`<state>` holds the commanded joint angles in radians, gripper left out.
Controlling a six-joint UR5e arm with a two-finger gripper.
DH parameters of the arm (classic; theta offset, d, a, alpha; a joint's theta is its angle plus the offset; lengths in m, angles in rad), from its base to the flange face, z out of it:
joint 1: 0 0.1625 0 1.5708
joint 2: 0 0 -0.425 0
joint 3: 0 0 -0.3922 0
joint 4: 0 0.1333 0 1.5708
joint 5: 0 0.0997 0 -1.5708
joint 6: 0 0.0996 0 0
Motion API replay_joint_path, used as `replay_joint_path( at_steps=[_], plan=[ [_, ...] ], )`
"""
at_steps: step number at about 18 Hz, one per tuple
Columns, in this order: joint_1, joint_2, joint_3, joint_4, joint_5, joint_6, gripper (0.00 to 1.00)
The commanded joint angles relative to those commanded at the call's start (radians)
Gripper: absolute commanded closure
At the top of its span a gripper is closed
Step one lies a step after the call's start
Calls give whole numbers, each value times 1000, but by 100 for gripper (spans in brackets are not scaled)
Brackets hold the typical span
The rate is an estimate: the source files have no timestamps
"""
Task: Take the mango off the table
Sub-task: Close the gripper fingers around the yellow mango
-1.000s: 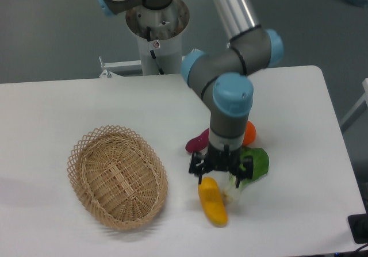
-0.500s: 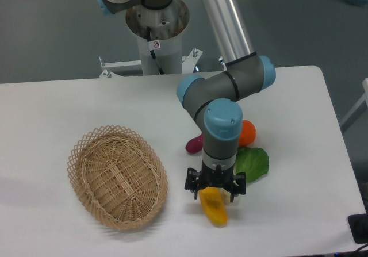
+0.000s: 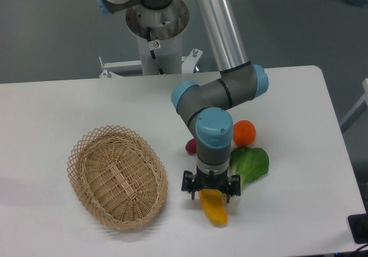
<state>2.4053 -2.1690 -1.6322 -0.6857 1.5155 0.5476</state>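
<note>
The gripper (image 3: 210, 192) points straight down with its jaws spread, straddling the upper end of the mango (image 3: 214, 207), not yet clamped. The mango lies on the table (image 3: 52, 104), its long axis running toward the near edge and slightly right, so most of it lies just nearer than the fingers.

Robot wrist hides the mango's (image 3: 214, 208) upper end and most of a purple vegetable (image 3: 190, 146).
</note>
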Motion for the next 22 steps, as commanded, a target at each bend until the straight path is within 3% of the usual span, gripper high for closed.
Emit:
replay_joint_path(
  at_steps=[6,10,13,22],
  plan=[
    [-2,-9,0,5,6,0,0],
    [-2,-6,3,5,6,-3,15],
    [-2,-5,2,5,6,-15,33],
    [-2,8,3,5,6,-12,41]
  ],
)
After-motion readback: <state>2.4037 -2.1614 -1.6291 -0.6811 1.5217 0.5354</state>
